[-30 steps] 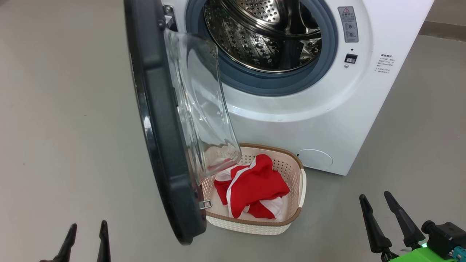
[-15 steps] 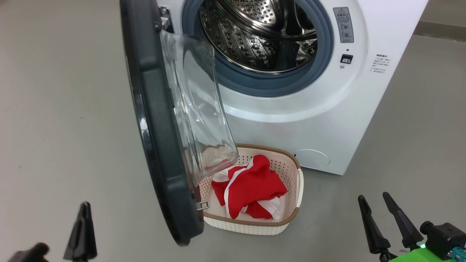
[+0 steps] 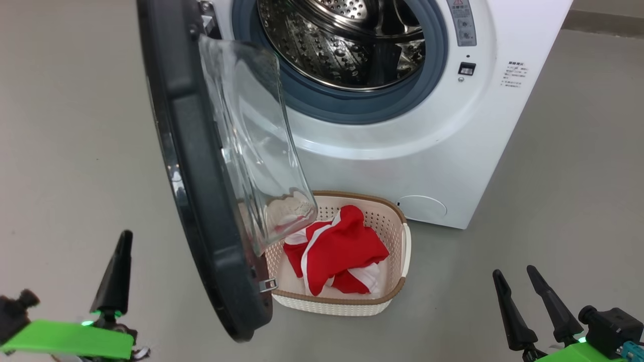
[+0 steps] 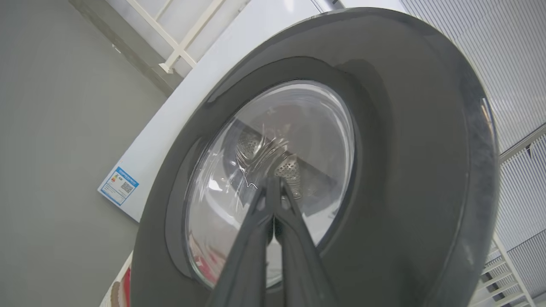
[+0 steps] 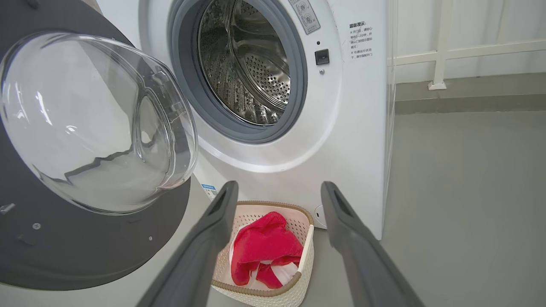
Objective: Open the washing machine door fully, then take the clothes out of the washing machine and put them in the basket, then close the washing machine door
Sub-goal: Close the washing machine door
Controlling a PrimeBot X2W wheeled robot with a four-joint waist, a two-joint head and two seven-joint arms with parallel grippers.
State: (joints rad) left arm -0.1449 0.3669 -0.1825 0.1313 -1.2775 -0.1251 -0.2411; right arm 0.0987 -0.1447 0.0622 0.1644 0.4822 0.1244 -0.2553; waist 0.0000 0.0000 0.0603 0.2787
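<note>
Clothes (image 3: 337, 251) in basket (image 3: 397, 291). Left gripper (image 4: 273, 181), fingers together, faces outside of washing machine door (image 4: 405, 170): push flat near rim, steadily. Right gripper (image 3: 514, 271) fingers apart.

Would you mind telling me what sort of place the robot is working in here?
Probably a laundry corner in a plain indoor room: a white front-loading washing machine with its door open, a basket of red clothes, and a bare grey floor.

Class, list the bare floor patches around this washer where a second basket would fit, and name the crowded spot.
Bare grey floor lies right of the white front-loading washing machine and cream perforated plastic basket; more lies left of the open black-rimmed round glass door. Crowded: under that door, where the basket sits.
</note>
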